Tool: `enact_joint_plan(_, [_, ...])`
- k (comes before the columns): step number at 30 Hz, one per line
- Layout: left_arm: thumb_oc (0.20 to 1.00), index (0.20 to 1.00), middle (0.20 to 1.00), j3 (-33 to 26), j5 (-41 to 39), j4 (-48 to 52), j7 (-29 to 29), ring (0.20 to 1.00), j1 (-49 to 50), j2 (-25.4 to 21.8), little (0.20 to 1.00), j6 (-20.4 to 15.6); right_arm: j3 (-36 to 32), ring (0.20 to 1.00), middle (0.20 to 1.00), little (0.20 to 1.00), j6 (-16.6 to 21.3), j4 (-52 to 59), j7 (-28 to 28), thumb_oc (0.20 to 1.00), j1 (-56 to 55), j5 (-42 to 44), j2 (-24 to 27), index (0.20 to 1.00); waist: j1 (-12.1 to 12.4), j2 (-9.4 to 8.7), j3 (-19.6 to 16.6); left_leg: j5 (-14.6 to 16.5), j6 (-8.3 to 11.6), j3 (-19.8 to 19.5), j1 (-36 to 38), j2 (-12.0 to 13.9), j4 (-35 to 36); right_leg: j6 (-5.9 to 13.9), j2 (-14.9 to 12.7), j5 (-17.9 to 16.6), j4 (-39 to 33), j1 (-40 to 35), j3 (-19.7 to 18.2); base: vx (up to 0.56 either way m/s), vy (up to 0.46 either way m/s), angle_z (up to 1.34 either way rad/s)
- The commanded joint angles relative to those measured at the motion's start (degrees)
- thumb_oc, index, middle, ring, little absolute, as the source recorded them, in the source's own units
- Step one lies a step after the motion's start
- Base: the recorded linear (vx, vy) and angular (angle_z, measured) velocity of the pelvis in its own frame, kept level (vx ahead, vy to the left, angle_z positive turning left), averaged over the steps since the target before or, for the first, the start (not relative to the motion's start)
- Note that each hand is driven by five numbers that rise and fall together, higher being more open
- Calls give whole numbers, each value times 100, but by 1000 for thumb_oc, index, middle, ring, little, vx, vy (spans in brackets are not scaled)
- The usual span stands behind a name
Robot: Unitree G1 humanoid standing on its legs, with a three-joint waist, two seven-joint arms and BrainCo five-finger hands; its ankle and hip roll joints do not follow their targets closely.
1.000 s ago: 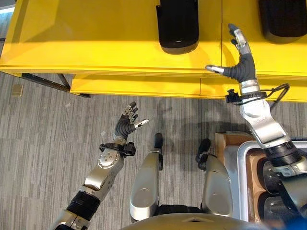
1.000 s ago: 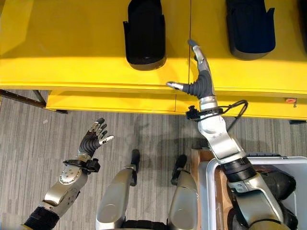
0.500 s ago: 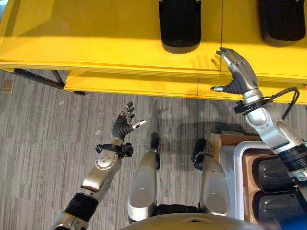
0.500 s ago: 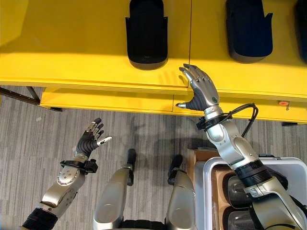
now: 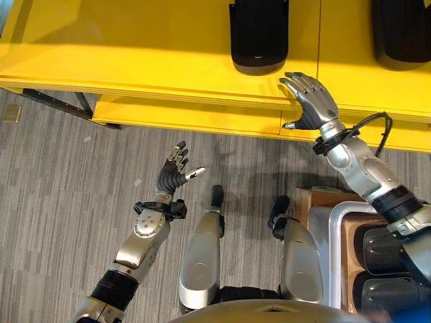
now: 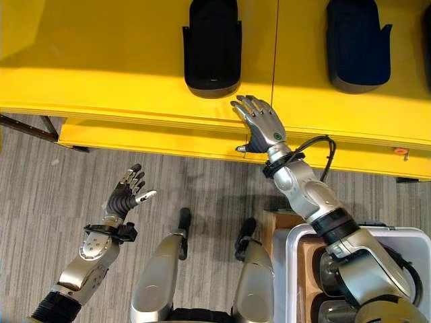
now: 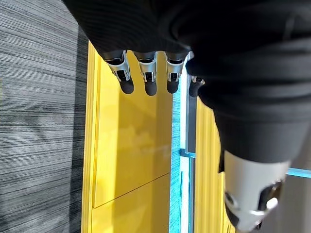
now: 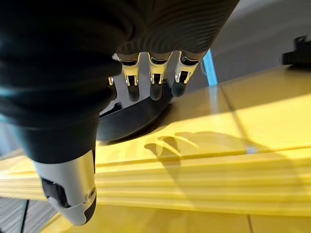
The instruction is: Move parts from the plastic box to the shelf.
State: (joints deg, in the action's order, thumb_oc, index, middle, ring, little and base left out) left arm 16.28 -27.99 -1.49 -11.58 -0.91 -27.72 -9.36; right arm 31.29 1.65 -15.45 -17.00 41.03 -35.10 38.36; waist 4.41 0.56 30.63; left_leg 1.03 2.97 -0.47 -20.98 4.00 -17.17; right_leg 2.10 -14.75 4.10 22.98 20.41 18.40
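The left robot hand (image 5: 176, 171) is raised over the grey striped carpet floor (image 5: 60, 202), palm inward, its silver dark-tipped fingers spread and straight with nothing in them. Ahead of it runs the glossy yellow shelf (image 5: 135, 60), a smooth, flat surface with a stepped front edge and a thin seam dividing it into panels.

On the shelf, near the middle, lies a black moulded plastic part (image 5: 259, 37), a smooth-walled, shoe-like shell with a rounded near end. A second black part of the same shape (image 6: 358, 47) lies further right on the next panel, well apart from the first.

The right robot hand (image 5: 311, 102) reaches out over the shelf's front edge, just right of the first part and not touching it, back upward, fingers extended and slightly fanned, the thumb set apart; it grips nothing. In the right wrist view its fingertips (image 8: 154, 91) hang above the yellow surface with the dark part beyond them.

At the lower right, the pale grey plastic box (image 5: 337, 256) with a rounded rim sits on the floor, and inside it lie more black moulded parts (image 5: 390, 250), one behind another.
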Motion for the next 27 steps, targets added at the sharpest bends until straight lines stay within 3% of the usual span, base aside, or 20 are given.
enact_joint_plan(1, [1000,1000,1000,-47,70,264,-9,1000,204,-79,1000,-331,115,1000,1000,1000,-4,-18,-122,1000,385,-26,-13,1000,90,-58,-263,263,184,215,0,415,-345,640,-310,-13,-177,-410,-60,0,0,0])
enact_joint_plan(16, [1000,1000,1000,-74,45,227,-85,1000,208,-18,1000,-350,318,1000,1000,1000,-96,-502,-76,1000,535,235,-590,1000,202,-28,-192,278,153,160,-86,384,-399,628,-330,-23,-141,-381,-26,0,0,0])
enact_joint_plan(27, [1000,1000,1000,-37,9,251,-118,1000,180,-42,1000,-383,418,1000,1000,1000,-127,-716,-79,1000,817,330,-707,1000,250,-3,-170,285,149,135,-130,379,-437,621,-343,-21,-110,-356,-25,0,0,0])
